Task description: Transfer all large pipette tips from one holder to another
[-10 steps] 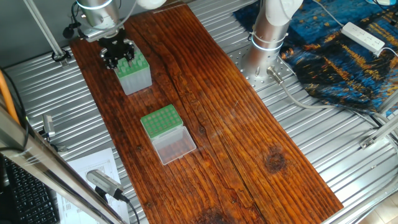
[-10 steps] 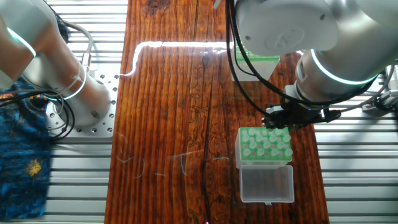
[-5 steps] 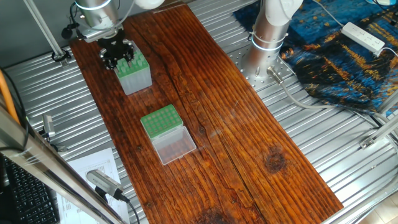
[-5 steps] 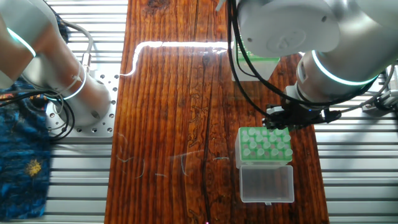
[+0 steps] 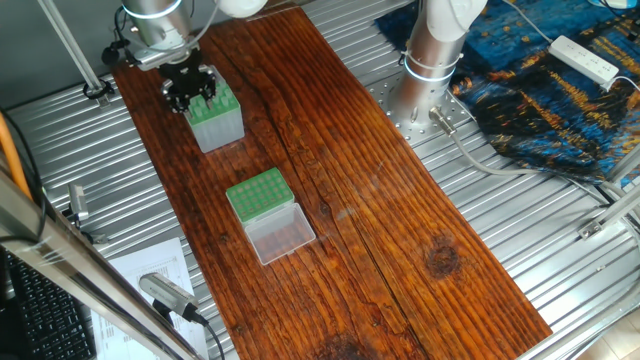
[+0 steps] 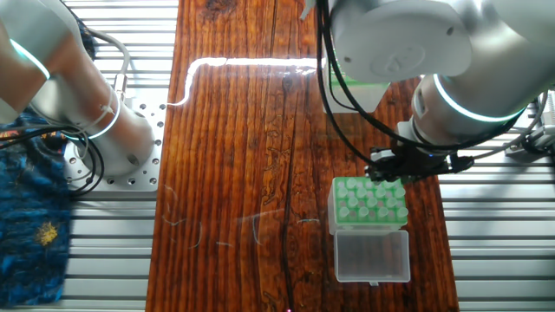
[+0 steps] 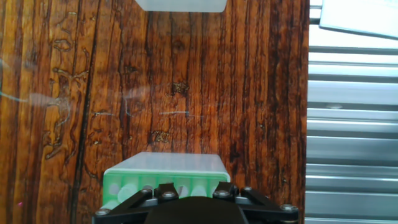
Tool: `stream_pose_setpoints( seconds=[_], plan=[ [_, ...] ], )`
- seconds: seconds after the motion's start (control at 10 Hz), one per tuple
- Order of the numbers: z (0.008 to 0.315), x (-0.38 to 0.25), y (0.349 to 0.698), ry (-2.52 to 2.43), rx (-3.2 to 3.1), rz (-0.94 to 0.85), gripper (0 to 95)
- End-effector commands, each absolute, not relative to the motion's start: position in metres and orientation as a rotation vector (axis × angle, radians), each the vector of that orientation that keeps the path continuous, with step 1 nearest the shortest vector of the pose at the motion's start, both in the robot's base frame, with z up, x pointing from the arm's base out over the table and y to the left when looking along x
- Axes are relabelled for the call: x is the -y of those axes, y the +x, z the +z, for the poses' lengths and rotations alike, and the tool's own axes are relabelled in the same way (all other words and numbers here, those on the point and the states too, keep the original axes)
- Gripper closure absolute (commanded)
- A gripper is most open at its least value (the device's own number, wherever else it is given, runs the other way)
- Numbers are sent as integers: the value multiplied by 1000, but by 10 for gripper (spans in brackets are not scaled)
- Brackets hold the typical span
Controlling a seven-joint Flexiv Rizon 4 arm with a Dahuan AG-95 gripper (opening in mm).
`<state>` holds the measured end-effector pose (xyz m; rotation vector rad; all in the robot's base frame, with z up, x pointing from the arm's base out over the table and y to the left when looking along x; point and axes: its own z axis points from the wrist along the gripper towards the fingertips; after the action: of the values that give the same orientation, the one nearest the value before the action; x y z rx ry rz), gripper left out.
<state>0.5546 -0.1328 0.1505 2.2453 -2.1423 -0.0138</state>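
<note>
Dark wooden planks formed the bench (image 5: 330,180), laid over a ribbed metal frame. From one fixed view, the tool (image 5: 190,90) sat low over the far end of the tall grey-sided box (image 5: 214,118), probably reaching for a tip in its green top. Nearer the camera lay the low green rack (image 5: 259,193), its clear lid (image 5: 281,234) folded open so the holes were free to receive tips.

From the other fixed view, the arm hid much of the low rack; the tall box showed pale tips (image 6: 371,198) standing in its holes.

The hand view showed the green box top (image 7: 163,169) just beyond the tool's dark body (image 7: 196,208). The fingers showed at the bottom, and they were wide apart.
</note>
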Motion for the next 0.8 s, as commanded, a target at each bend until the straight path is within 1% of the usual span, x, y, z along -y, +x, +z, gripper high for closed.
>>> stream_pose_setpoints(
  seconds=[0.1, 0.4, 0.5, 0.8],
  plan=[
    [150, 133, 554, 2245, 2142, -13, 570],
    [148, 133, 553, 2232, 2154, -9, 570],
    [148, 134, 552, 2230, 2160, -12, 760],
    [148, 134, 552, 2217, 2172, -11, 760]
  ],
)
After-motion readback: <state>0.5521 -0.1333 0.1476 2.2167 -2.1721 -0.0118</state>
